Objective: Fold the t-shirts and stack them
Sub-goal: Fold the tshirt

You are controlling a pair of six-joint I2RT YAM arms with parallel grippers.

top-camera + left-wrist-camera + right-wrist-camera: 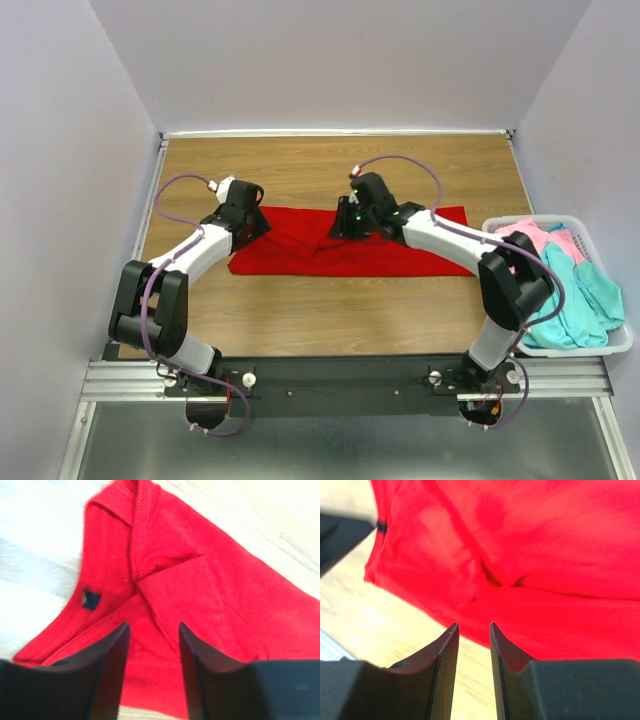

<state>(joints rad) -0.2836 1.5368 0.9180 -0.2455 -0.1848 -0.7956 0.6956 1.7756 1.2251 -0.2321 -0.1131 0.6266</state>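
Observation:
A bright red t-shirt (290, 255) lies spread flat across the middle of the wooden table. My left gripper (255, 226) is over its left end. In the left wrist view it (152, 627) is open and empty, just above the red cloth near the collar and a small dark label (91, 599). My right gripper (343, 224) is over the shirt near the middle. In the right wrist view it (473, 626) is open with a narrow gap and empty, its tips over the red shirt. A pink t-shirt (530, 238) and a teal t-shirt (575, 300) lie in the basket.
The white plastic laundry basket (575, 350) stands at the table's right edge, beside the right arm. Bare wood (330, 320) lies between the shirt and the arm bases, and more behind the shirt. Grey walls close in the back and sides.

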